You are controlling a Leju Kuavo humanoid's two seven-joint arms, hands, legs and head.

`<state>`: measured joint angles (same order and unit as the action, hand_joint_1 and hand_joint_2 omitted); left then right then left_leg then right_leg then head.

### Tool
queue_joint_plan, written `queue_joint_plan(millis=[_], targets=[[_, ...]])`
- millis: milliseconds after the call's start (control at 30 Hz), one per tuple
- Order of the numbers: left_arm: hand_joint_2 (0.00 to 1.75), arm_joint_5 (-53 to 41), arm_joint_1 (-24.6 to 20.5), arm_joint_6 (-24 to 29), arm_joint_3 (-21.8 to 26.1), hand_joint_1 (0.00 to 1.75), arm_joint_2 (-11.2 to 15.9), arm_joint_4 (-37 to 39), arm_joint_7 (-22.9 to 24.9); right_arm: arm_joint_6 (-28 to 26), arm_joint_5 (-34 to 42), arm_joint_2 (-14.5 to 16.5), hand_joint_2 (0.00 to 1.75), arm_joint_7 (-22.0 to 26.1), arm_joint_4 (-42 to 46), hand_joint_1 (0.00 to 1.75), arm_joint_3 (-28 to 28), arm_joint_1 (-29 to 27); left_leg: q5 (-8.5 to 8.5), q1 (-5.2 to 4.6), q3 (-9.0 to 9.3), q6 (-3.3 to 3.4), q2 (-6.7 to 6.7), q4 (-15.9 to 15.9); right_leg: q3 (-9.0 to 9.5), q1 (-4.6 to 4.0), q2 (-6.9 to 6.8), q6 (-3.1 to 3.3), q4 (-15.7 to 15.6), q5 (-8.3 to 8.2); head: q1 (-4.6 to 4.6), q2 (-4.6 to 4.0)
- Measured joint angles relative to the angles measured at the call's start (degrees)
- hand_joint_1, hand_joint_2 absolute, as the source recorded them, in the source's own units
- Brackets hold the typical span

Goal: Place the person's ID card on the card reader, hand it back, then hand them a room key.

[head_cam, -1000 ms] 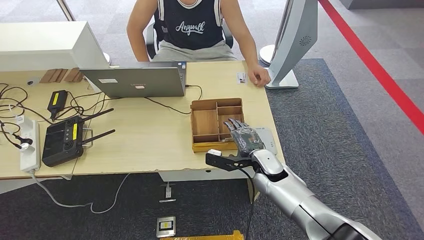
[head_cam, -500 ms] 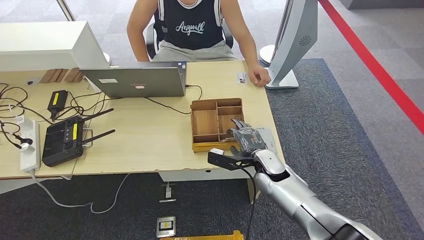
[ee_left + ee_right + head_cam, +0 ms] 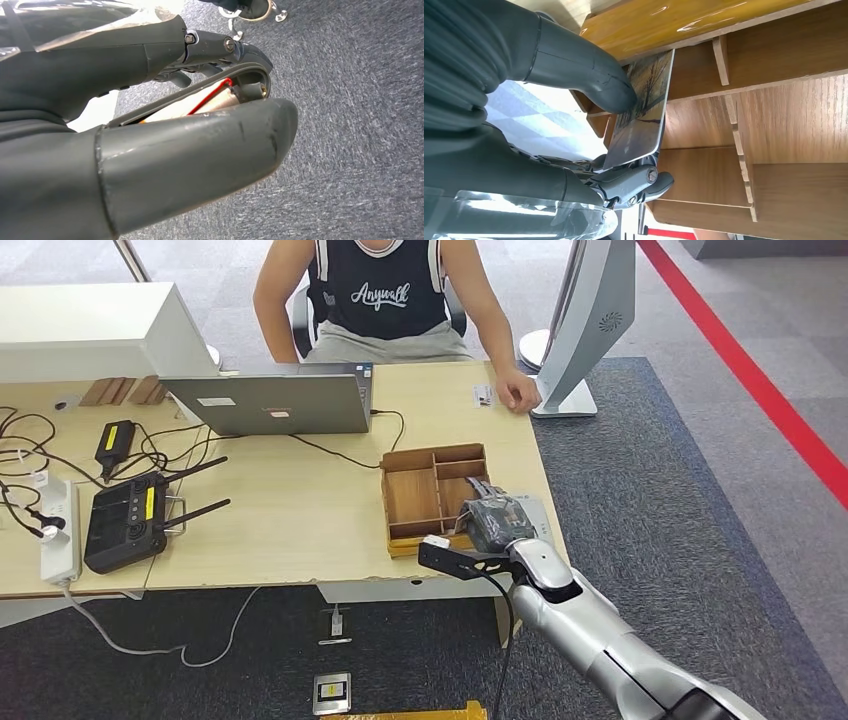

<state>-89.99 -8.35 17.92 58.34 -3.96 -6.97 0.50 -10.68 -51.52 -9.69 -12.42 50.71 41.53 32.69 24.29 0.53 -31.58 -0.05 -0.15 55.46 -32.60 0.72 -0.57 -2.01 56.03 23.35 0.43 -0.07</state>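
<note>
Desk (image 3: 300, 510): pale wood-grain top, rectangular. Tray (image 3: 410, 495): brown wooden organiser with slotted dividers, near the desk's right front corner. Right hand (image 3: 495, 520): grey, ribbed; thumb (image 3: 589, 75) and dark fingers pinch the room key (image 3: 641, 107), a glossy picture-printed card with rounded corners, over the tray. Left hand (image 3: 150, 150): holding nothing.

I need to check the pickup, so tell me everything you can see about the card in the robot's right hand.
The card is thin and glossy, with rounded corners and a printed picture of bare trees. It stands tilted on edge in the wooden organizer tray. The right hand pinches it, thumb on the printed face and darker fingers behind its lower edge.
</note>
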Motion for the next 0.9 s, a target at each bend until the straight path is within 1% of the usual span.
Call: queue_joint_plan(millis=[800, 900], targets=[[0.00, 0.10, 0.00, -0.35, 0.00, 0.00, -0.02, 0.00, 0.14, 0.33, -0.02, -0.02, 1.75, 0.04, 0.15, 1.75, 0.00, -0.06, 0.00, 0.00, 0.00, 0.00, 0.00, 0.00, 0.00, 0.00, 0.00, 0.00, 0.00, 0.00, 0.01, 0.00], [0.00, 0.11, 0.02, -0.44, 0.00, 0.00, -0.02, 0.00, -0.08, -2.16, -0.78, 0.01, 1.75, 0.13, 0.31, 1.75, -0.02, 0.01, 0.00, 0.00, -0.02, 0.00, -0.01, 0.00, 0.01, 0.00, 0.00, 0.00, 0.01, -0.01, 0.01, 0.00]])
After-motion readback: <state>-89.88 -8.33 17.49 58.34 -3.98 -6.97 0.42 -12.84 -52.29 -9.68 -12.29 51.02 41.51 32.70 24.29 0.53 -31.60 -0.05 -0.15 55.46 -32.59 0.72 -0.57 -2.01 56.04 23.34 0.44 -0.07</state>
